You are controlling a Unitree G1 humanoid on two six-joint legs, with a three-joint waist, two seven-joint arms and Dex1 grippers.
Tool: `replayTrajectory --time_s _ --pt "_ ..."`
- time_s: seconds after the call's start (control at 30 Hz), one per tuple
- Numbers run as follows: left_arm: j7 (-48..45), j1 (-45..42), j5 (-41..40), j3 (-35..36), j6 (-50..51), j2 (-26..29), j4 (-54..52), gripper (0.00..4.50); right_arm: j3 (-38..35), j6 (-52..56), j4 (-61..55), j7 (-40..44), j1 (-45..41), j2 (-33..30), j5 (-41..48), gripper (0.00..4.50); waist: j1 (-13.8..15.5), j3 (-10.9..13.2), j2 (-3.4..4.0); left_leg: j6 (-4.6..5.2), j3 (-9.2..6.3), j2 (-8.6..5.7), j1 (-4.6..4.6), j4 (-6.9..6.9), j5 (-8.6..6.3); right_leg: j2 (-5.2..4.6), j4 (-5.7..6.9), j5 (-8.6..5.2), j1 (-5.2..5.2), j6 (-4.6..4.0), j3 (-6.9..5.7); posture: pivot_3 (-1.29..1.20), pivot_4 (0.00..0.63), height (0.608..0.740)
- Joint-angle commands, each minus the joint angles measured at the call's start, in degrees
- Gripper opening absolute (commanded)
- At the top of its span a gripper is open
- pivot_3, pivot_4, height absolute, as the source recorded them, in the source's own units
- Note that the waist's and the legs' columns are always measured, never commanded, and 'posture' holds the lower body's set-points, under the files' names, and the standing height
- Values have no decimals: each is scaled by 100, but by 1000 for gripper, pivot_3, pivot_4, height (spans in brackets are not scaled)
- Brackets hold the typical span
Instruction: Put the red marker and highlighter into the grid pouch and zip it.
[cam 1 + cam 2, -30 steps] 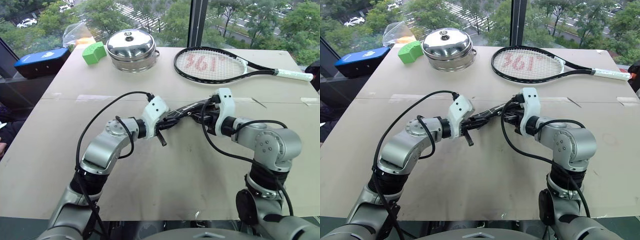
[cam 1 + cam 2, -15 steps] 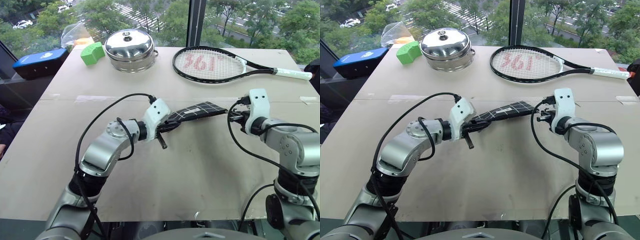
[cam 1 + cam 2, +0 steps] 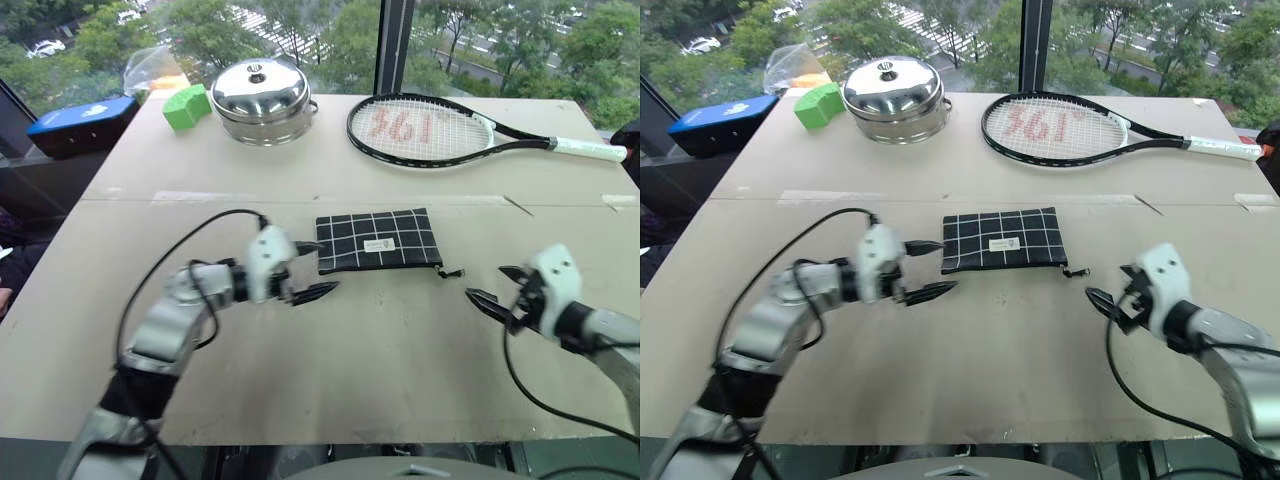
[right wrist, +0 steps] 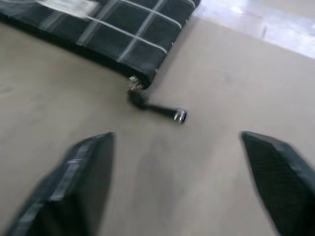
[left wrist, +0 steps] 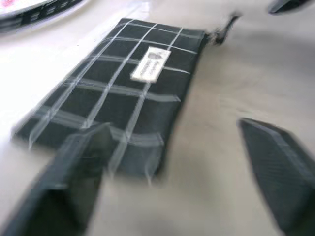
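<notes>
Grid pouch (image 3: 378,240) lies flat mid-table, label up, zipper pull (image 4: 156,108) trailing off its right end onto the bare table (image 3: 400,340). Left gripper (image 3: 308,270) sits just beside the pouch's left end, fingers spread wide, nothing held. Right gripper (image 3: 496,288) is off to the pouch's right, apart from the pull, also wide and empty. Behind: racket (image 3: 440,130), steel pot (image 3: 263,98), green block (image 3: 186,105), blue box (image 3: 82,122).

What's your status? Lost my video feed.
Left gripper and right gripper open, empty. Grid pouch flat on table between them. Nothing in the way.
</notes>
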Motion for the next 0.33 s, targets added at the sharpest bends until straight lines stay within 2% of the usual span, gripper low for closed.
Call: replayTrajectory --time_s 0.03,0.1,0.2,0.33 --pt "-242 848 -1038 1115 591 308 -829 4461 -1432 -1337 -193 1147 866 -146 380 4485 2 1 2 6 0 0 0 1 -5 -6 -3 -4 1 6 1 0 150 740" --pt "-263 1516 -1250 1673 842 465 -1076 4461 -2156 -1845 -79 1683 1402 -178 523 4485 3 1 7 11 0 -1 2 5 -9 -10 -7 -6 0 6 3 0 150 740" --pt "-225 2164 -1327 2083 997 572 -1294 4461 -2677 -2275 125 2139 1877 -262 671 4485 16 -1 10 12 -2 -1 11 2 -12 -16 -7 -20 4 -17 4 0 150 740" --pt "-244 2430 -1423 2190 1089 555 -1416 4461 -2726 -2670 337 2276 2072 -290 619 4485 24 1 15 -11 -6 -1 10 4 -25 -17 -4 -20 -1 -19 8 0 150 740"
